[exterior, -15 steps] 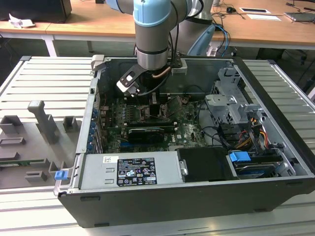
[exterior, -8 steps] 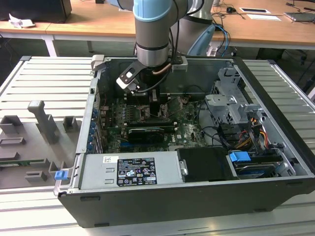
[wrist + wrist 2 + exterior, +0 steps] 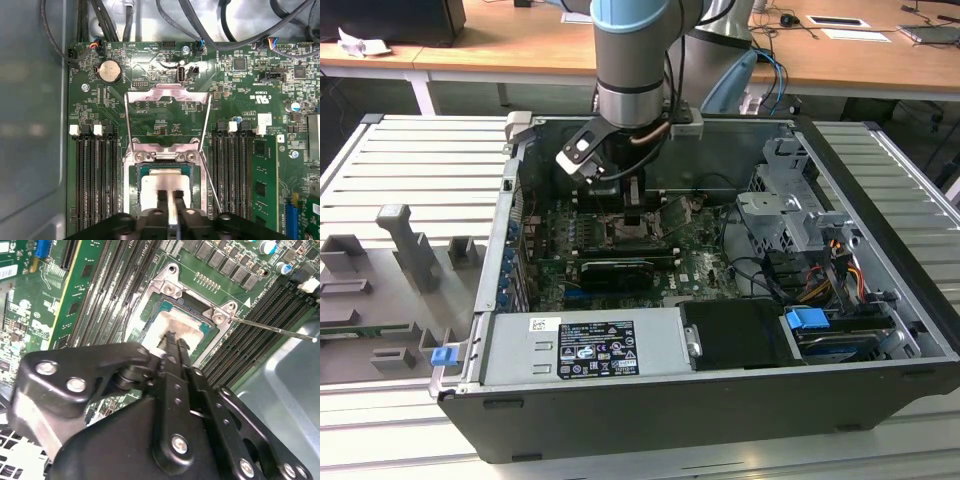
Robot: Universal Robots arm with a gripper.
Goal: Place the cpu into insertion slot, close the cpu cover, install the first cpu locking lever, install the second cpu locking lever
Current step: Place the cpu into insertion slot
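Gripper (image 3: 170, 194), slightly open, over the cpu (image 3: 150, 190) in the insertion slot (image 3: 133, 182); light, stiff, fragile, probably best held by its edges.

The exterior view stands off the arm (image 3: 632, 60), high and at middle distance. It looks down at a slant into the open computer case (image 3: 620, 400) on the counter (image 3: 390, 160). The case takes most of the frame, and the arm enters at upper centre.

The first wrist view looks straight down on the motherboard (image 3: 165, 120) from near. The second wrist view is nearer and slanted, with the gripper (image 3: 171, 340) close before the lens.

The cpu (image 3: 152, 190) and the memory slots (image 3: 95, 175) beside it are seen in both wrist views. The exterior view has this same place under the arm's end.
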